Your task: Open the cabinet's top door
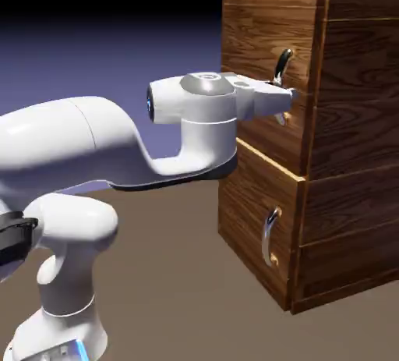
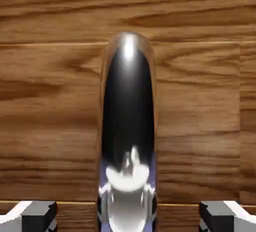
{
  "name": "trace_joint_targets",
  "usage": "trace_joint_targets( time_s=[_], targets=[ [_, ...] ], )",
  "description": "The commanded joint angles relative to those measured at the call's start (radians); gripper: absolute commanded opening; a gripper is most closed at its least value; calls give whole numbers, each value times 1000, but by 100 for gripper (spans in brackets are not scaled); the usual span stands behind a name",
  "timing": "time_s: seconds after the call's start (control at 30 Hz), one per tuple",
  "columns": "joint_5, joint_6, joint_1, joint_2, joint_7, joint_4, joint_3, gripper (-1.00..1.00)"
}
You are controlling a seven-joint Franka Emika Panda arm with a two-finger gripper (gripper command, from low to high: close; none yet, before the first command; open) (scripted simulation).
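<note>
gripper: and here it is, the white two-finger gripper (image 2: 128, 217) up at the handle, jaws wide open, a fingertip to either side, neither touching it!
handle: long, curved, silver (image 2: 128, 121), standing between those fingertips.
top door: the taller wood-grain panel (image 1: 261, 28), above the shorter panel (image 1: 253, 223), looking shut.
cabinet: tall, boxy, glossy reddish-brown wood (image 1: 354, 133), on the exterior view's right.

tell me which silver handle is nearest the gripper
The upper handle, on the top door: the open fingers flank it, whereas the lower handle sits well below them.
</note>
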Motion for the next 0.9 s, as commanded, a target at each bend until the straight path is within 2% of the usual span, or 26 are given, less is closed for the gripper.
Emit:
trace_joint_targets(
  time_s=[0.0,0.23,0.43,0.87],
  targets=[
    [28,-28,-35,-11,0,-32,36,-100],
    [248,-204,-228,-106,-24,-216,290,-100],
    [469,-355,-310,-192,-57,-318,507,-100],
    [934,-705,-321,-247,-79,-365,978,-100]
  ],
)
